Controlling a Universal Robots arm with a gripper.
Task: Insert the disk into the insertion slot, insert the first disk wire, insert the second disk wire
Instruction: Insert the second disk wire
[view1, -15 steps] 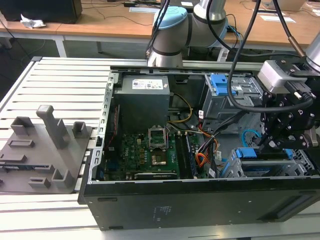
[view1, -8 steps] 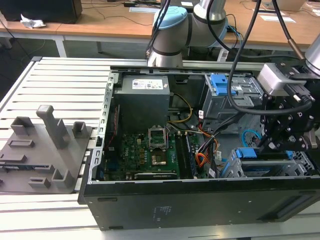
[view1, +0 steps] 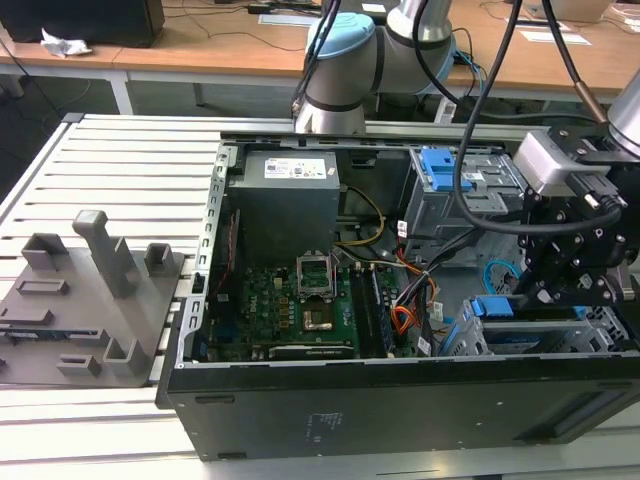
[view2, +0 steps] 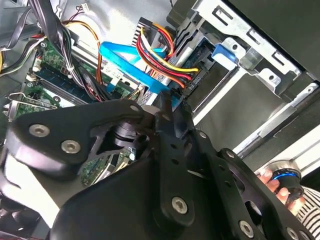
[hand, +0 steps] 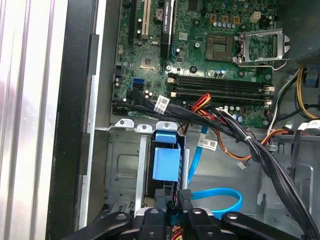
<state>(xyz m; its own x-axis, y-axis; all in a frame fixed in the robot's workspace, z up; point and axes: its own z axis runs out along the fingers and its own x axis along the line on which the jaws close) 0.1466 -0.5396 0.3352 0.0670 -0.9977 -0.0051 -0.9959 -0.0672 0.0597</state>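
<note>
Since the computer case lies on its side with the panel off, I can look straight down onto everything from the exterior view: black sheet-metal walls, the green board flat on the bottom, and the grey power box behind it. My arm reaches over from the far side, bringing the claw down at the exterior view's right, over the low drive cage. That cage is perforated grey steel, and the disk appears to sit inside it already, its bright blue plastic frame showing at the mouth in the first wrist view. Just past it lies the thin flat light-blue cable, bent in a smooth loop so its plug can reach the drive's back end. In the second wrist view the red, yellow and black power wires run into a plug at the drive, right ahead of the black fingers, which look drawn together there, though I cannot tell if they pinch anything.
</note>
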